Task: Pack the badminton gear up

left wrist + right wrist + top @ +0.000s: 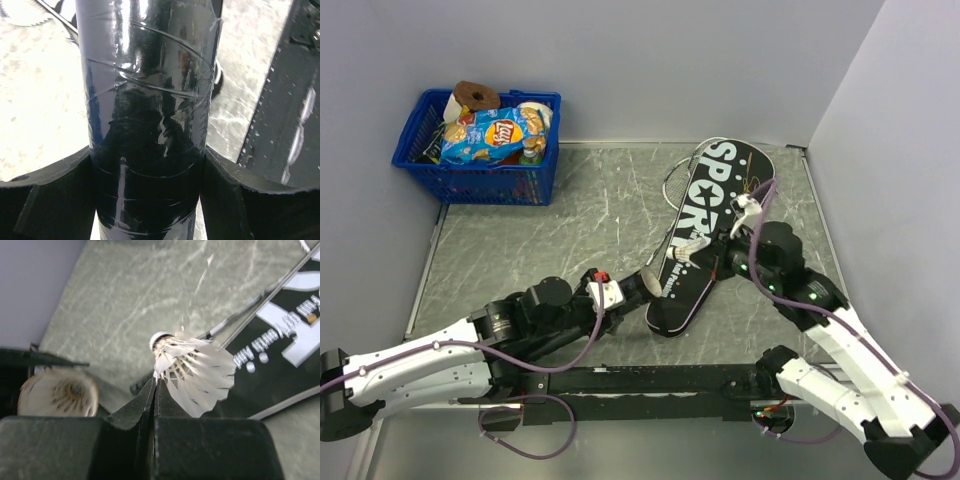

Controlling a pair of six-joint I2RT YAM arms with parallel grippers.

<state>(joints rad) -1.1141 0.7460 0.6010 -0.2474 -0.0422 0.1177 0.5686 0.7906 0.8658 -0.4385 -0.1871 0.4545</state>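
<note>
My left gripper [632,288] [147,200] is shut on the long dark tube [147,110], one finger on each side of its glossy black wall. The tube's open end [650,279] [59,392] points toward the bag. Pinched at the feather edge in my shut right gripper [702,247] [157,382] is a white shuttlecock [195,372], held well above the table beside the tube's mouth. The black bag lettered SPORT [705,225] [292,335] lies across the thin white rackets [682,170]. Their shafts [260,305] run along its edge.
A blue plastic basket [480,180] holding a crisp packet [490,135] and other items stands at the back left corner. Grey walls close in the marbled table at the back and right. A black rail [650,380] runs along the near edge between the arm bases.
</note>
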